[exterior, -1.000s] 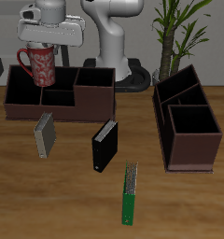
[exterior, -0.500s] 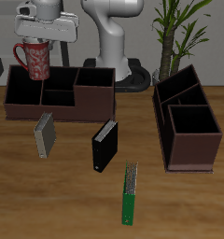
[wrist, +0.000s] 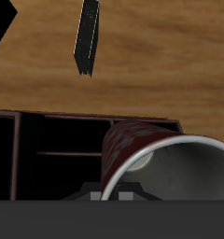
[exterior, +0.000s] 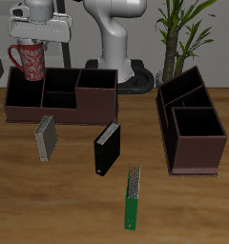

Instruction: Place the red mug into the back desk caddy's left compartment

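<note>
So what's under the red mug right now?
The red mug hangs from the gripper above the back desk caddy, over its left compartment. The compartment's black floor looks bare; the mug hides its far edge.

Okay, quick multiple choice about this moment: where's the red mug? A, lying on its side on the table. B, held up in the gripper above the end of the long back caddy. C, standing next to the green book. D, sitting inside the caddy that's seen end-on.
B: the red mug hangs upright under the gripper, above the back desk caddy and not resting in any section.
</note>
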